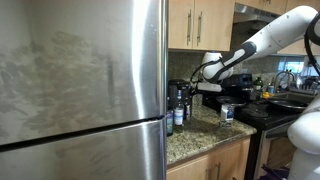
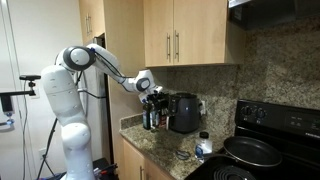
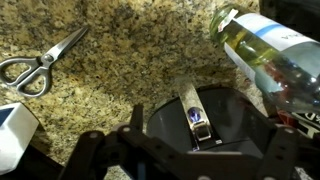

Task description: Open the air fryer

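The spread gripper [image 2: 152, 90] hovers near the tall glossy black air fryer [image 2: 183, 112]; drifting sideways could topple the greenish glass bottle [image 3: 265, 50] beside it.

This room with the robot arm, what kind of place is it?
Most likely a home kitchen. There is a big steel fridge, wooden cabinets above a granite counter, and a black stove with a pan on it.

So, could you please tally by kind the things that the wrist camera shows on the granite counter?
scissors: 1
glass bottle: 1
air fryer: 1
white bottle with a black cap, cut off at the picture's edge: 1
red-and-black labelled item at the right edge: 1
Total: 5
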`<state>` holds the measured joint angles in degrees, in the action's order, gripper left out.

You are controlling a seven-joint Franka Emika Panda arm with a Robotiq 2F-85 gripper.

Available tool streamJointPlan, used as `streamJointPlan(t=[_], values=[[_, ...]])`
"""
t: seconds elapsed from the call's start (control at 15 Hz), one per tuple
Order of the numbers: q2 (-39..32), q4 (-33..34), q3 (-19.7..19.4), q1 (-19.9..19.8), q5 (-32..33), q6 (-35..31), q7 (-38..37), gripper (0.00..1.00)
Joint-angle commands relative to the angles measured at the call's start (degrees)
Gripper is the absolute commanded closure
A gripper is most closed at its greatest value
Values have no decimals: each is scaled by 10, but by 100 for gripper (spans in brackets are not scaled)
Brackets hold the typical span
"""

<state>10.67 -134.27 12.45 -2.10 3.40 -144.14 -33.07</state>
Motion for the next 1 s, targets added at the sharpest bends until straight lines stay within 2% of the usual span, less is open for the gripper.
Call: streamJointPlan(t=[0.0, 0.27, 0.53, 0.67, 0.8, 0.87, 0.93], values=[[-51, 21, -7, -6, 76, 2, -35, 0], [-108, 56, -25, 7, 158, -30, -73, 0], [-168, 108, -52, 30, 166, -53, -87, 0], [-200, 139, -61, 44, 126, -49, -62, 0], [-222, 160, -74, 60, 131, -55, -77, 0], [-189, 128, -80, 63, 132, -49, -69, 0], [-198, 136, -85, 69, 131, -49, -69, 0]])
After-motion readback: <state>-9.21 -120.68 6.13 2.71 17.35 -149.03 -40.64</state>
